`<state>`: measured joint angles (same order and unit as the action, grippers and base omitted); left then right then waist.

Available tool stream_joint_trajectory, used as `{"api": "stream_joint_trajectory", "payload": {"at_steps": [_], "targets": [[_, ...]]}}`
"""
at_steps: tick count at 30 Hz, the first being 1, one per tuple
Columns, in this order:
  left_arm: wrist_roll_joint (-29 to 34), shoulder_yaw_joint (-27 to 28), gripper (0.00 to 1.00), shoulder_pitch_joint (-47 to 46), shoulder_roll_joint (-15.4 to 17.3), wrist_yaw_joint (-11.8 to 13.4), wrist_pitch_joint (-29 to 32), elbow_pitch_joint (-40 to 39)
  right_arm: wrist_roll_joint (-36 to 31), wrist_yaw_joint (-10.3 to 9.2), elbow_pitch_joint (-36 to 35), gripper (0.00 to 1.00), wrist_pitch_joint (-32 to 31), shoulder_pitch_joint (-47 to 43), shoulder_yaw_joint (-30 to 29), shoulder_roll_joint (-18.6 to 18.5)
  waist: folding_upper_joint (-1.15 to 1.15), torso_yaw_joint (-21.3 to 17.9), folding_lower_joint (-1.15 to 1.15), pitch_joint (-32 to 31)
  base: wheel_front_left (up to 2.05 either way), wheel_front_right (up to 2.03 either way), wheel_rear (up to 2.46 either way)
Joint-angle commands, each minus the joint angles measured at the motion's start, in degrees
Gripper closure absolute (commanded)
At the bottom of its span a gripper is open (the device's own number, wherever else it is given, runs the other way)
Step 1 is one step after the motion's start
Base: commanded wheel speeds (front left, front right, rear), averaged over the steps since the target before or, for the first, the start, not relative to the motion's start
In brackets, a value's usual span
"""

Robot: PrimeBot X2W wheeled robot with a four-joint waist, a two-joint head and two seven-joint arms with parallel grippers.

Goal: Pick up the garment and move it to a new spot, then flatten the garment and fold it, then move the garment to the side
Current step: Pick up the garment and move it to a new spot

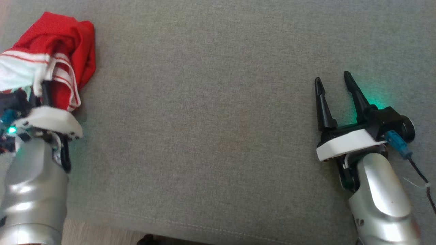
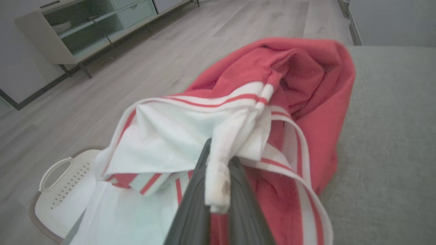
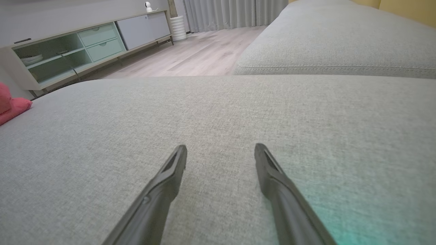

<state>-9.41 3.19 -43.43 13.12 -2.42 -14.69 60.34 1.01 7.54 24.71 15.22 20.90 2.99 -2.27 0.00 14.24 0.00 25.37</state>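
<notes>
The left gripper point(image 2: 219, 154) is clenched on a white fold of the garment point(image 2: 306, 85), pinched between its two fingers point(image 2: 192, 204). A small brownish mark sits on that fold, too blurred to make out. In the head view the fingertips are buried in the cloth and one dark finger shows below it, above the white wrist plate. The garment is red with white parts and red-and-white striped bands. It is bunched at the far left corner of the grey sofa point(image 1: 218, 119), its red bulk resting on the cushion. The left edge of the head view cuts off its white part. In the left wrist view the white cloth runs out of the bottom edge, so its lower end is hidden. What kind of garment it is I cannot tell from the crumpled heap. Beyond the sofa edge, a white basket point(image 2: 58, 190) with a handle stands on the wooden floor point(image 2: 170, 51), partly covered by the white cloth. Whether the two touch I cannot tell. The right gripper point(image 1: 333, 77) is well apart on the right, its jaws spread and holding nothing, fingers low over bare cushion with a green glow beside them. Its forearm is cut off by the bottom edge. In the right wrist view a red corner of the garment pokes in at the left edge, and a low cabinet point(image 3: 85, 44) stands against the far wall.
</notes>
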Motion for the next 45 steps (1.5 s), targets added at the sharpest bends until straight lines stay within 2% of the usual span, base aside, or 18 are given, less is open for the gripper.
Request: {"api": "stream_joint_trajectory", "payload": {"at_steps": [1, 4, 7, 14, 18, 22, 23, 28, 32, 36, 37, 38, 39, 45], "targets": [[0.75, 1.46, 1.0, -2.09, 4.0, 0.78, -0.31, -2.85, 0.07, -0.05, 2.41, 0.0, -0.22, -1.08, -0.58, -0.61, 0.0, -0.12, 0.0, -0.28, 0.0, 0.0, 0.0], [1.82, 1.38, 1.0, -1.9, 4.8, 1.35, -0.31, -8.29, 1.27, -0.05, 2.45, 0.0, -0.22, -0.92, -0.37, -0.61, 0.0, -0.56, 0.0, -1.55, 0.0, 0.0, 0.0], [3.8, 0.82, 1.0, -2.16, 6.47, 1.18, -0.31, -17.51, 3.96, -0.05, 2.8, 0.0, -0.22, -1.09, 0.67, -0.61, 0.0, -1.83, 0.0, -4.56, 0.0, 0.0, 0.0], [5.74, -2.9, 1.0, -5.41, 7.65, -2.51, -0.31, -30.41, 9.61, -0.05, 3.55, 0.0, -0.22, -2.59, 2.94, -0.61, 0.0, -6.54, 0.0, -11.24, 0.0, 0.0, 0.0], [4.16, -6.33, 1.0, -7.36, 4.84, -4.07, -0.31, -35.26, 12.02, -0.05, 3.62, 0.0, -0.22, -3.45, 4.03, -0.61, 0.0, -11.09, 0.0, -14.09, 0.0, 0.0, 0.0], [0.89, -10.5, 1.0, -8.45, -0.46, -4.72, -0.31, -38.35, 13.7, -0.05, 3.57, 0.0, -0.22, -4.08, 4.98, -0.61, 0.0, -16.32, 0.0, -15.87, 0.0, 0.0, 0.0], [0.89, -10.5, 1.0, -8.45, -0.46, -4.72, -0.31, -38.35, 13.7, -0.05, 3.57, 0.0, -0.22, -4.08, 4.98, -0.61, 0.0, -16.32, 0.0, -15.87, 0.0, 0.0, 0.0], [-2.42, -15.41, 1.0, -9.32, -6.52, -4.95, -0.31, -41.55, 14.87, -0.05, 3.32, 0.0, -0.22, -4.7, 5.35, -0.61, 0.0, -21.59, 0.0, -16.51, 0.0, 0.0, 0.0], [-4.75, -15.86, 1.0, -7.71, -8.42, -4.9, -0.31, -40.55, 15.42, -0.05, 3.27, 0.0, -0.22, -5.15, 5.39, -0.61, 0.0, -24.06, 0.0, -16.51, 0.0, 0.0, 0.0], [-5.69, -13.74, 1.0, -3.29, -8.75, -3.83, -0.31, -38.21, 15.57, -0.05, 2.98, 0.0, -0.22, -5.71, 4.99, -0.61, 0.0, -24.32, 0.0, -16.3, 0.0, 0.0, 0.0], [-5.58, -13.12, 0.96, -1.58, -8.67, -3.47, -0.31, -37.39, 15.45, -0.05, 3.07, 0.0, -0.22, -5.86, 4.83, -0.61, 0.0, -24.07, 0.0, -16.29, 0.0, 0.0, 0.0], [-5.14, -12.66, 0.42, 0.42, -8.44, -3.12, -0.31, -36.46, 15.3, -0.05, 3.2, 0.0, -0.22, -5.99, 4.7, -0.61, 0.0, -23.74, 0.0, -16.37, 0.0, 0.0, 0.0], [-4.28, -12.59, 0.0, 2.64, -8.05, -2.82, -0.31, -35.32, 15.2, -0.05, 3.32, 0.0, -0.22, -6.08, 4.61, -0.61, 0.0, -23.34, 0.0, -16.47, 0.0, 0.0, 0.0], [-3.07, -8.87, 0.0, 17.7, -8.13, -0.15, -0.31, -29.1, 14.82, -0.05, 3.5, 0.0, -0.22, -6.24, 4.57, -0.61, 0.0, -20.54, 0.0, -17.79, 0.0, 0.0, 0.0]]}}
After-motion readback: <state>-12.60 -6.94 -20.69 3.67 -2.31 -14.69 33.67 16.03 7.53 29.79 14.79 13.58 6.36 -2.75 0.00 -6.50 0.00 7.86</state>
